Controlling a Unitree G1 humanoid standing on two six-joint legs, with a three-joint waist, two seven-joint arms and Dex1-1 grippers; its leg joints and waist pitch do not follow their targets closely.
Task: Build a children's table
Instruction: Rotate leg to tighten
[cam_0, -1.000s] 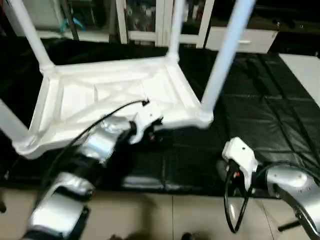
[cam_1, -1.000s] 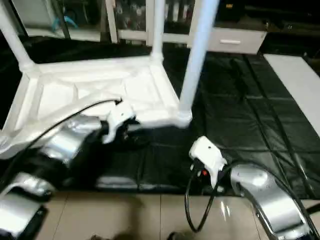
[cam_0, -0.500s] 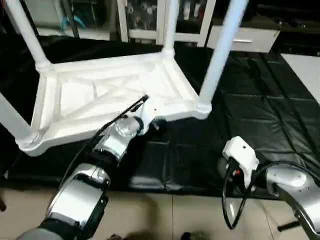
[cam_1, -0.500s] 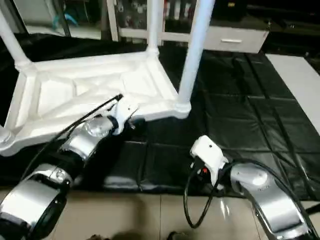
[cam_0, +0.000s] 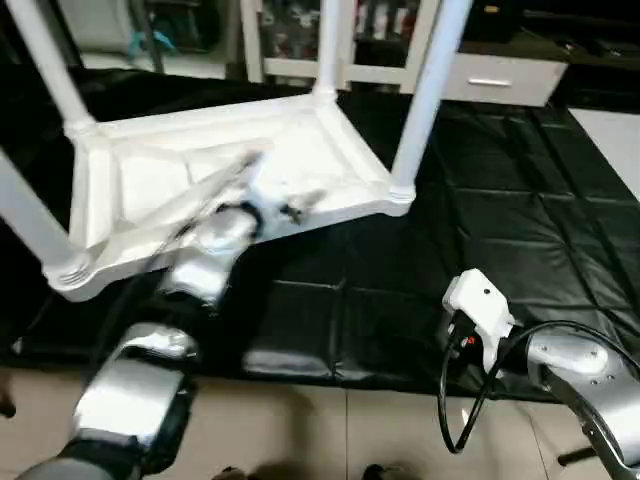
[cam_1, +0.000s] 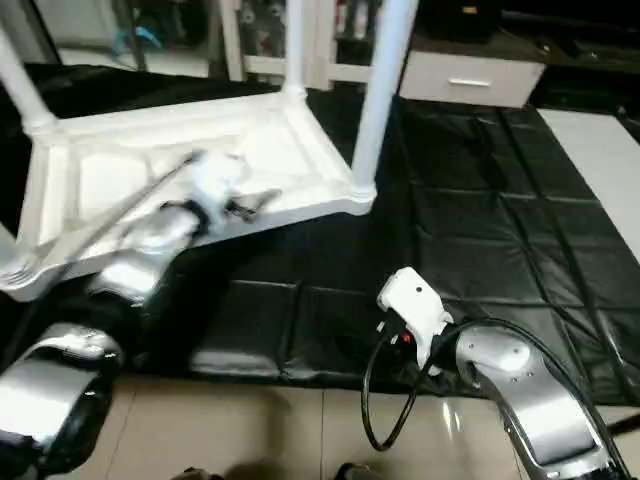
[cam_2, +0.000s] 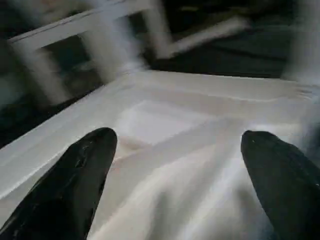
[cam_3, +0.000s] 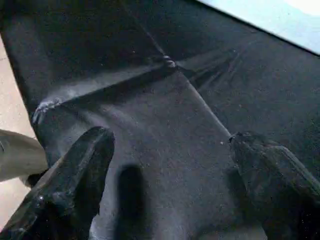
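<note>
The children's table lies upside down on the black mat, its X-ribbed underside (cam_0: 150, 190) facing up. All its white legs stand in the corner sockets, among them the near right leg (cam_0: 425, 90), the far right leg (cam_0: 327, 40) and the far left leg (cam_0: 45, 60). My left gripper (cam_0: 290, 205) reaches over the near rim, open, with both black fingers (cam_2: 85, 165) spread wide above the ribbed surface and nothing between them. My right gripper (cam_3: 170, 145) hangs low at the near right over the mat, open and empty, behind its white wrist camera (cam_0: 478, 305).
The black padded mat (cam_0: 520, 220) covers the work table under the children's table, with beige tiles (cam_0: 330, 430) on the floor in front. White cabinets and a drawer unit (cam_0: 500, 80) line the back. A pale surface (cam_0: 620, 140) lies at the far right.
My left arm has stretched forward, lifting its gripper from under the table's near rim to above the ribbed underside. The right arm has stayed put.
</note>
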